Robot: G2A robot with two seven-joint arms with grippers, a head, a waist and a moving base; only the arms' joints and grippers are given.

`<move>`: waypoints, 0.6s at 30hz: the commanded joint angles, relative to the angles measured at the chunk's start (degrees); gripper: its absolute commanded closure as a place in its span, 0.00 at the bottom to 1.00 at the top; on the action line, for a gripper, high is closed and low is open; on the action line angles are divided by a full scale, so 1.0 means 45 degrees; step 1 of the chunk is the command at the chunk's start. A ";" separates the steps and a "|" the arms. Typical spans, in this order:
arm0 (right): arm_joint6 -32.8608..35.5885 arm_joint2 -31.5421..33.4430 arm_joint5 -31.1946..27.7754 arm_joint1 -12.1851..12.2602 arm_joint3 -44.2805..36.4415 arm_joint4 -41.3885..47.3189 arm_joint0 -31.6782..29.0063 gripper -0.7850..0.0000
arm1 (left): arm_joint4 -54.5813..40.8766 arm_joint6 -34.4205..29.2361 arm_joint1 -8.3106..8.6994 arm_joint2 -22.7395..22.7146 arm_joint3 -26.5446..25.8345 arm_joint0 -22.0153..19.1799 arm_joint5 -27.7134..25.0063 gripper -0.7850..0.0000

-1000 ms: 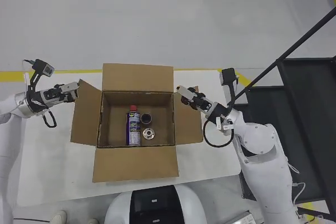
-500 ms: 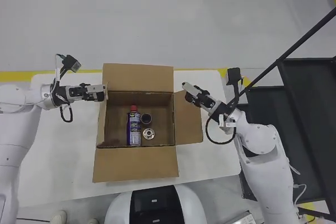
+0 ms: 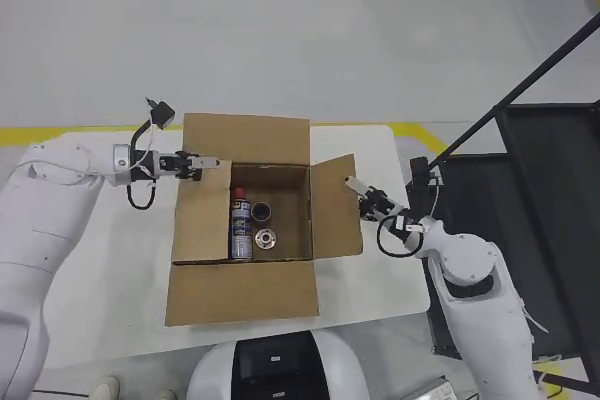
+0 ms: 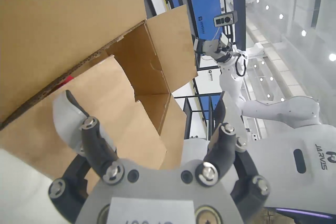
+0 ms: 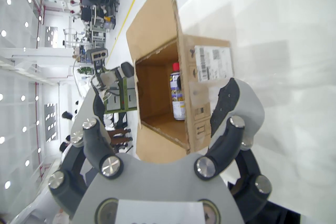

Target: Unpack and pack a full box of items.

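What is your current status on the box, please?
Left end effector open at far left corner of box. Right end effector open beside tilted-up right flap. Spray can inside. Nothing blocking.

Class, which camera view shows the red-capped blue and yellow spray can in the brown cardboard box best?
The top view: the red-capped spray can lies full length on the floor of the brown cardboard box. The right wrist view shows it from one side, beside a raised flap. The left wrist view gives perhaps a red sliver past a flap.
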 commanded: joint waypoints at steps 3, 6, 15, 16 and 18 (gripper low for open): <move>0.1268 -0.0886 -0.0619 -0.0005 -0.0184 0.1046 0.0432 0.00 | -0.0124 0.0169 -0.0065 0.0083 0.0567 -0.0191 -0.0164 0.00; 0.1743 -0.1817 -0.0824 -0.0009 0.0234 0.0689 0.1107 0.00 | -0.0289 0.0264 -0.0097 0.0070 0.0989 -0.0262 -0.0259 0.00; 0.1312 -0.3979 -0.0213 -0.0182 0.2511 -0.0051 0.3238 0.00 | -0.0533 0.0427 -0.0199 0.0048 0.1617 -0.0263 -0.0422 0.00; 0.1320 -0.4096 -0.0089 -0.0184 0.2673 -0.0158 0.3361 0.00 | -0.0529 0.0432 -0.0205 0.0049 0.1621 -0.0260 -0.0427 0.00; 0.1419 -0.4336 0.0086 -0.0164 0.2947 -0.0690 0.3582 0.00 | -0.0546 0.0428 -0.0213 0.0037 0.1643 -0.0254 -0.0423 0.00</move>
